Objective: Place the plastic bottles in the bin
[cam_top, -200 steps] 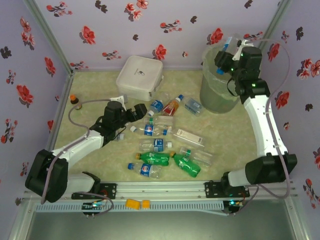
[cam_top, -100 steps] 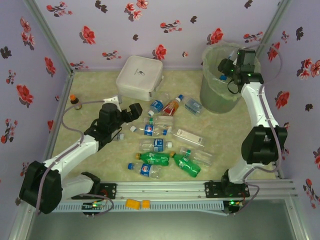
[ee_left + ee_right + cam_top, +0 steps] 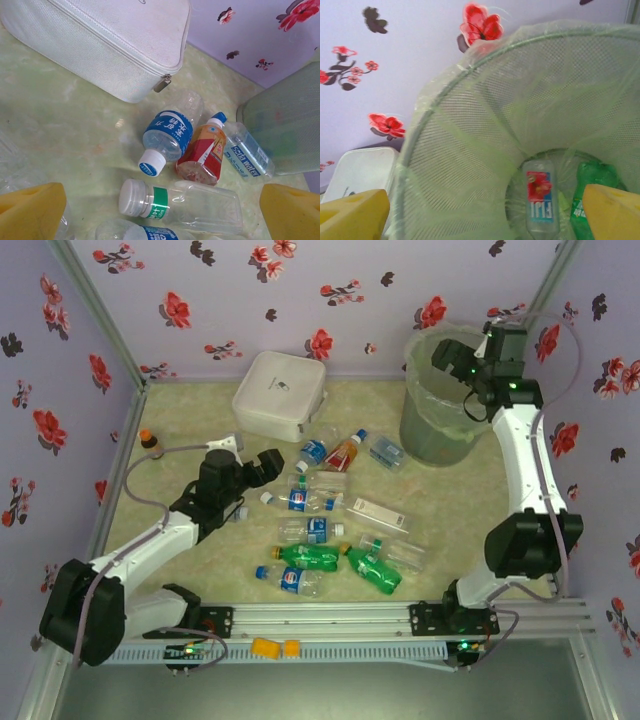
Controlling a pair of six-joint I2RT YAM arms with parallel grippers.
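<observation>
1. The bin point(image 3: 425, 430) is a round grey-green mesh bucket. It is lined with a crinkled clear bag point(image 3: 445, 85) and stands at the far right corner of the surface point(image 3: 190, 420).
2. Two bottles lie at its bottom: a clear one with a blue label point(image 3: 540, 200) and, blurred through the film, what looks like a green one point(image 3: 592, 185).
3. The right tool point(image 3: 450, 360) hangs over the bin's mouth, its yellow pads point(image 3: 352, 215) wide apart with nothing between them.
4. More bottles point(image 3: 318, 530) lie scattered mid-surface: smooth clear plastic, some green, one red-orange point(image 3: 202, 155).
5. The left tool point(image 3: 268, 462) hovers just left of that scatter, its pads apart and empty, near the white zippered box point(image 3: 110, 35).
</observation>
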